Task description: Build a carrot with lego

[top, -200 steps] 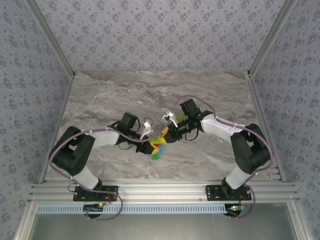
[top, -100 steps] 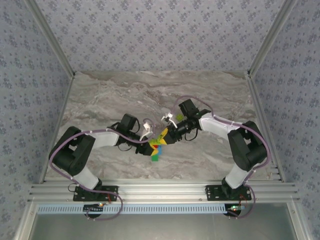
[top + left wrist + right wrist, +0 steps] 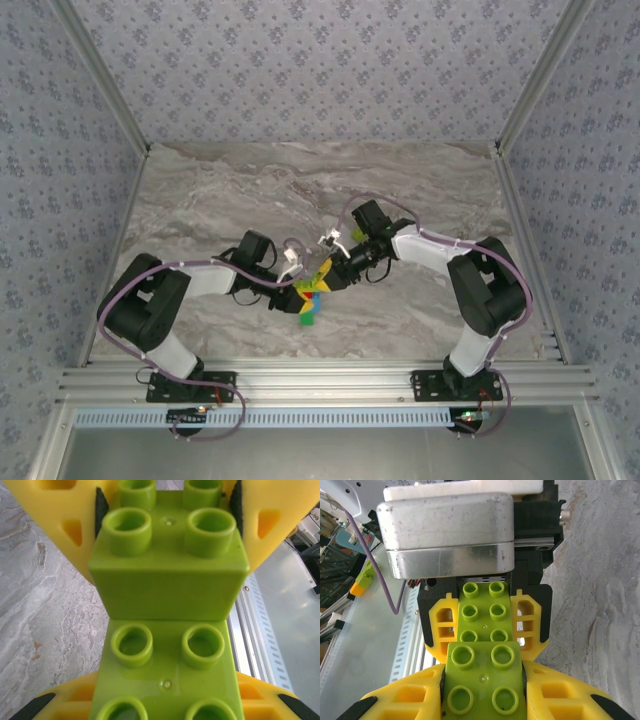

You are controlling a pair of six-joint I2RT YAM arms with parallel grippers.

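Observation:
Above the table's middle, the carrot [image 3: 309, 303] hangs between both arms: a small stack with lime, red, blue and green parts. My left gripper [image 3: 298, 291] is shut on its long lime brick [image 3: 165, 680], which lies between my yellow fingers [image 3: 60, 702]. My right gripper [image 3: 326, 277] is shut on a lime two-by-two lego brick [image 3: 482, 680]. That brick [image 3: 167, 555] sits on the near end of the long lime brick [image 3: 481, 612]. The two grippers face each other nose to nose. The wrist views hide the red, blue and green parts.
The marble table [image 3: 200, 200] lies below, with open room left, right and behind. An aluminium rail [image 3: 320, 385] runs along the near edge by both arm bases. Patterned walls and slanted frame posts [image 3: 100, 80] close in the sides.
Both grippers and the carrot have shifted a little left and toward the near edge. The right arm has folded further left. Both grips stay as they were.

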